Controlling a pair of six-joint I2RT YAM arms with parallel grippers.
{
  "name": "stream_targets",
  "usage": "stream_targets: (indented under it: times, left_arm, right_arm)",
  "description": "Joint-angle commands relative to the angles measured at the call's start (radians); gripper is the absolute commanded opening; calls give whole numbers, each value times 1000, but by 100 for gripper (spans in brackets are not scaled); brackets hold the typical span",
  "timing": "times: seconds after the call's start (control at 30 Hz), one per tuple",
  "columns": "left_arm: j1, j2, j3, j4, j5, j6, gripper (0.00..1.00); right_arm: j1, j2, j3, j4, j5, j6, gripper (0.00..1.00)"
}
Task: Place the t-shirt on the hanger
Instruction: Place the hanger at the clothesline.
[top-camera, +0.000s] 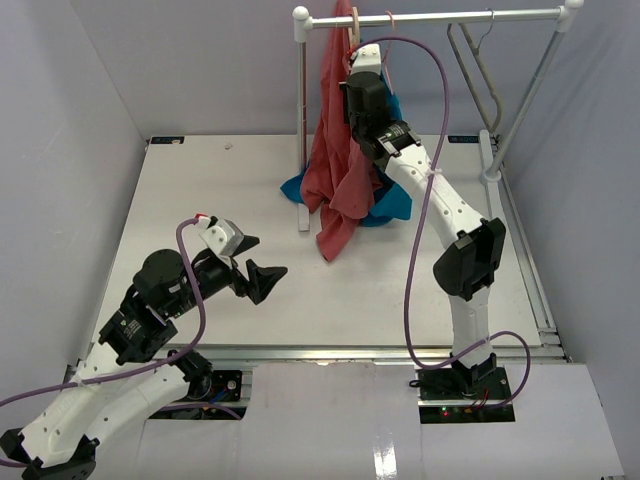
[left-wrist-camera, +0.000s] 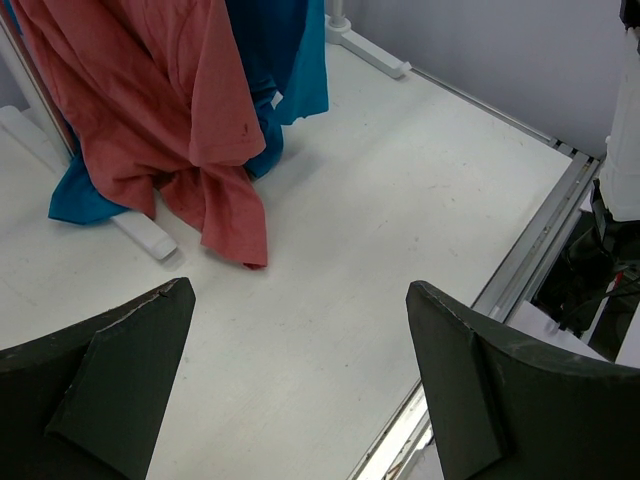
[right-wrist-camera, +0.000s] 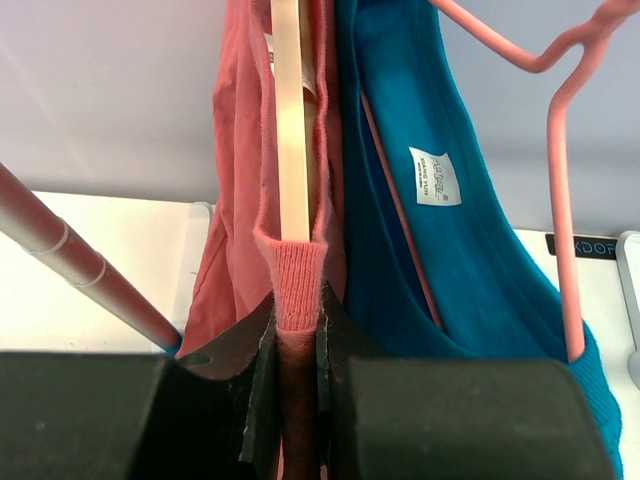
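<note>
Red cotton is what my right jaws are clenched on: the ribbed collar of the t-shirt, pinched directly under the rail. Just above that pinch, the pale wooden hanger runs up inside the neck opening towards the rail. The t-shirt looks at least partly on it, so I judge the grip is there to steady or tug the collar over the wood. I can't tell whether both shoulders are seated. The cloth drapes down from the rail and its hem reaches the tabletop. A blue shirt on a thin pink hanger hangs from the rail right beside it, touching, so a sideways pull could drag it along. My left jaws are released wide, grasping nothing, high over the tabletop well away from the rail, out of the way.
</note>
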Motion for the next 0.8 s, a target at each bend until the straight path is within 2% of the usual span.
stream_targets:
  times: [0.0,0.17,0.43,0.67,0.77]
  left_arm:
    - [2,-28,-7,19,7,-12,98]
    - [2,-24,-3,17,1,-6,98]
    - [2,-8,10,30,6,-22,98]
    - [2,54,-8,79,20,-54,98]
    - [2,70,-18,126,47,-93,98]
  right_arm:
    - [-12,-107,-76,72,-6,19,14]
    - [-12,-183,-145,70,-26,10,46]
    - [-12,-310,-175,34,-52,-25,64]
    - [-12,-466,-234,-44,-81,-36,68]
    - [-12,-526,-257,-122,-61,-20,51]
